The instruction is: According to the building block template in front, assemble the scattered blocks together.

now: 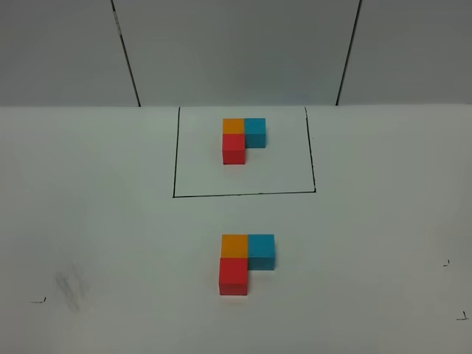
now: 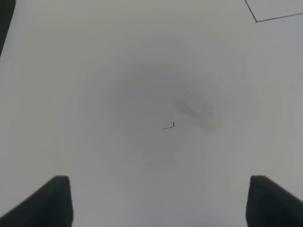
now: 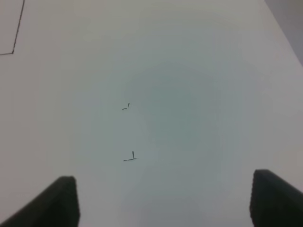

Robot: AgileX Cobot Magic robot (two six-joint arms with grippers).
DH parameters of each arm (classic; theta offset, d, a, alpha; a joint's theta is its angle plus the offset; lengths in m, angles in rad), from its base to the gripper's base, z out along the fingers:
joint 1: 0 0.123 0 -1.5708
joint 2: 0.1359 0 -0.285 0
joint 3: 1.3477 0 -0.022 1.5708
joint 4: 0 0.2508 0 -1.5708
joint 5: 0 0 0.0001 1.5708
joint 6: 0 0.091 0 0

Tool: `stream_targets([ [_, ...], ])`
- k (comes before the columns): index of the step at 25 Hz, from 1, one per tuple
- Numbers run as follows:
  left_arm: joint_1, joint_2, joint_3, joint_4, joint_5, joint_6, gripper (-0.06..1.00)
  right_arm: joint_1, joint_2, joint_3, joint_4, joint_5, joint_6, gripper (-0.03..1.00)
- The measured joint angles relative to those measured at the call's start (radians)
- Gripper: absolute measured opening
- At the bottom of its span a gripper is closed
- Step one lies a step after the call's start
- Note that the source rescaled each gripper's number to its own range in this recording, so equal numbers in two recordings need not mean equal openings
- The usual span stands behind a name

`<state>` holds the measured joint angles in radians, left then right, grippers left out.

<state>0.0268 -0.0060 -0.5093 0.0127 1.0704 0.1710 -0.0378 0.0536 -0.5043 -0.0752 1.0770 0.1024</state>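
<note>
The building block template (image 1: pixel 243 140) is a black-line rectangle at the back middle framing an L of touching orange, blue and red cubes. In front of it, unframed, an orange block (image 1: pixel 234 245), a light blue block (image 1: pixel 262 251) and a red block (image 1: pixel 234 276) touch in the same L shape. Neither arm shows in the exterior high view. My left gripper (image 2: pixel 158 201) is open and empty above bare table; its dark fingertips (image 2: pixel 52 198) stand wide apart. My right gripper (image 3: pixel 163 201) is open and empty over bare table too.
The white table (image 1: pixel 96 221) carries small black corner marks at left (image 1: pixel 38 300) and right (image 1: pixel 446 263). A grey smudge (image 1: pixel 70 289) lies front left. A corner of the template's frame shows in the left wrist view (image 2: pixel 256 20) and in the right wrist view (image 3: pixel 13 51).
</note>
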Motion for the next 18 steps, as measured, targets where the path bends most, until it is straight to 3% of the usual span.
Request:
stream_targets([
  [18, 0.0, 0.0, 0.0, 0.0, 0.0, 0.0, 0.99, 0.0, 0.0, 0.0, 0.0, 0.0, 0.0, 0.53],
])
